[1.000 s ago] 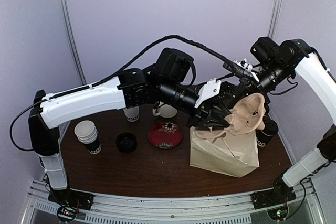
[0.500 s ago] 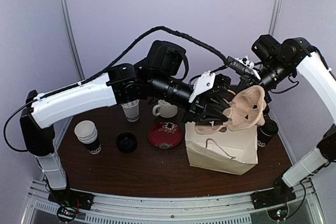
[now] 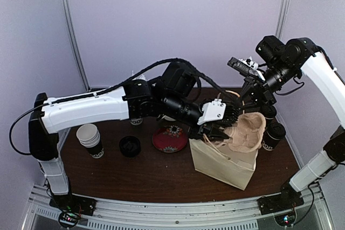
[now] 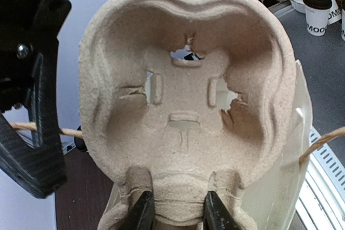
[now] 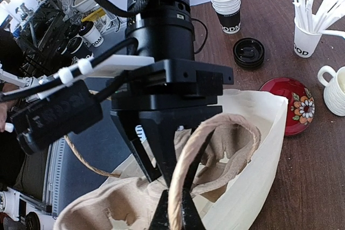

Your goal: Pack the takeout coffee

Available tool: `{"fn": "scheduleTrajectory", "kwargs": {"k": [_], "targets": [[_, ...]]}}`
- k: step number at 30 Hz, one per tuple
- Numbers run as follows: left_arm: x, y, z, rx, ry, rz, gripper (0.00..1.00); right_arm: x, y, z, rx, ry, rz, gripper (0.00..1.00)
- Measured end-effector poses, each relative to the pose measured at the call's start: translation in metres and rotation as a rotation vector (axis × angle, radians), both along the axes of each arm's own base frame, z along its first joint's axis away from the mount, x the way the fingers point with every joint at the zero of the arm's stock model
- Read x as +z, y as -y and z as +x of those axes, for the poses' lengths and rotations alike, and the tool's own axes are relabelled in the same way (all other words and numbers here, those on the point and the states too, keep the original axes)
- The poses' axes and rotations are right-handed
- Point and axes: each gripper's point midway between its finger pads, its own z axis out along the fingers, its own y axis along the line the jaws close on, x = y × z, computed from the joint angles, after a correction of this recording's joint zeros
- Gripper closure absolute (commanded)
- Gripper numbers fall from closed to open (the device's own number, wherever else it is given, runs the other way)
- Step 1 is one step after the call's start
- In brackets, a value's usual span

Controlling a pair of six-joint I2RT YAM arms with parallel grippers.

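Two takeout coffee cups, black with black lids, stand on the table just right of the cream paper bag. My left gripper is shut on the rim of a beige pulp cup carrier, which sits tilted in the bag's mouth. In the left wrist view the empty carrier fills the frame, and my left gripper pinches its lower edge. My right gripper is shut on the bag's twine handle, above the bag, and it hangs over the bag's back edge in the top view.
On the brown table left of the bag lie a red flowered saucer, a loose black lid and a stack of white paper cups. A white cup of straws and a cream mug stand behind them.
My left arm has dropped and carried the pulp carrier from above the bag down into its mouth. My right gripper has kept hold of the handle near the same place.
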Motion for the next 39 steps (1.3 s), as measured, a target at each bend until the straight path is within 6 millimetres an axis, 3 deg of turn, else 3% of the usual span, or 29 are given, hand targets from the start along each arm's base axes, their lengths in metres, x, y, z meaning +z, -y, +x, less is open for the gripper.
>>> {"fn": "scheduleTrajectory", "kwargs": {"k": [5, 13, 18, 23, 27, 31, 35, 39], "targets": [[-0.017, -0.002, 0.005, 0.019, 0.027, 0.036, 0.74, 0.000, 0.000, 0.000, 0.002, -0.002, 0.002, 1.00], [-0.026, -0.005, 0.008, 0.039, 0.026, 0.072, 0.74, 0.000, -0.001, 0.000, 0.002, -0.002, 0.001, 0.97], [-0.037, -0.012, 0.013, 0.089, 0.010, 0.136, 0.74, 0.000, -0.001, 0.003, -0.003, 0.009, 0.003, 0.83], [-0.042, -0.013, 0.022, 0.145, 0.001, 0.194, 0.74, 0.001, -0.003, 0.007, -0.015, 0.017, 0.008, 0.45], [-0.050, -0.013, 0.028, 0.184, -0.017, 0.243, 0.74, 0.002, 0.000, 0.011, -0.034, 0.016, 0.007, 0.31], [-0.056, -0.018, 0.029, 0.208, -0.047, 0.305, 0.74, 0.010, 0.017, 0.024, -0.102, 0.032, 0.027, 0.27], [-0.050, -0.022, 0.029, 0.220, -0.058, 0.329, 0.74, 0.017, 0.056, 0.053, -0.254, 0.040, 0.066, 0.28], [-0.043, -0.023, 0.028, 0.224, -0.067, 0.339, 0.74, 0.004, 0.085, 0.083, -0.366, 0.000, 0.066, 0.33]]}}
